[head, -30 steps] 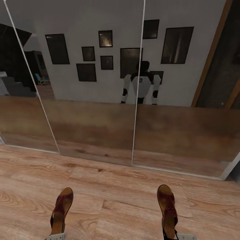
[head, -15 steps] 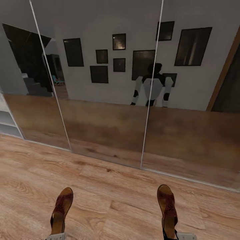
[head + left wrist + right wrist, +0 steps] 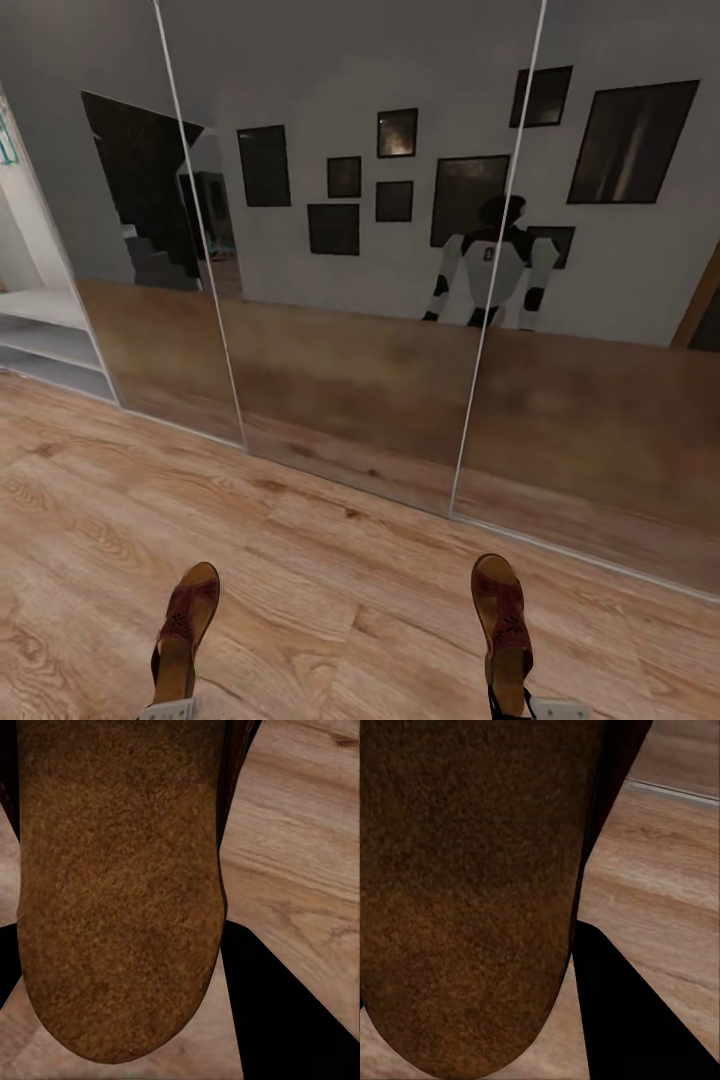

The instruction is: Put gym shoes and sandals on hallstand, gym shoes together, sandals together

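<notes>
While the head view looks down over the corridor floor [image 3: 330, 560], two sandals show at its lower edge, well apart and both nearer the camera than the mirrored sliding doors [image 3: 350, 300]. The left sandal [image 3: 183, 630] sits in the left gripper [image 3: 166, 712], the right sandal [image 3: 504, 625] in the right gripper [image 3: 540, 710]; only the grey tips of each claw show, at the heel ends, toes pointing toward the doors. The doors reflect the robot [image 3: 490, 265] and dark picture frames [image 3: 333, 228]. At the doors' left end stand white shelf tiers [image 3: 40, 340].

In the left wrist view, a sandal's brown suede sole [image 3: 112, 892] hangs close above the planks [image 3: 300, 855]; the claw seems clamped on it, its black fingers showing on both sides.

In the right wrist view, the other sandal's sole [image 3: 465, 892] hangs likewise over the planks [image 3: 660, 900], near the door rail [image 3: 675, 791].
</notes>
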Robot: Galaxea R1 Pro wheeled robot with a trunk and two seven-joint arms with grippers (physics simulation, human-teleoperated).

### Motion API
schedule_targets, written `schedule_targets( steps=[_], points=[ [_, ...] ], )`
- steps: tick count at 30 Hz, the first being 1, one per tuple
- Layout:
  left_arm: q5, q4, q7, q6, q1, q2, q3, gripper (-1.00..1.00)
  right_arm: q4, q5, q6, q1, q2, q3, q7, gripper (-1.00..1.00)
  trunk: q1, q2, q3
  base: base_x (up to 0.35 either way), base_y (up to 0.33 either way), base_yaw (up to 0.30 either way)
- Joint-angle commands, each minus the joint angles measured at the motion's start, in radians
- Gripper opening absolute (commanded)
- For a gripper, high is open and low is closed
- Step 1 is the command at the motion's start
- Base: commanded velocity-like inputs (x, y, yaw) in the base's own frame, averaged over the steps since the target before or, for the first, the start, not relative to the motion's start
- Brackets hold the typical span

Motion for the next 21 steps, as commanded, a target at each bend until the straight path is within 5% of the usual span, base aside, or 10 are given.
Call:
schedule_targets(
  steps=[1, 21],
  points=[
    [-0.013, 0.001, -0.003, -0.003, -0.001, 0.0, 0.009, -1.0, -0.001, -0.002, -0.002, 0.0, 0.001, -0.008, 0.01, -1.0, 0.0, 0.0, 0.0, 0.0, 0.0, 0.22],
    [-0.013, 0.001, -0.005, -0.005, -0.001, -0.002, 0.009, -1.0, -0.001, -0.002, -0.002, 0.0, 0.002, -0.008, 0.01, -1.0, 0.0, 0.0, 0.019, 0.0, 0.0, 0.228]
  ],
)
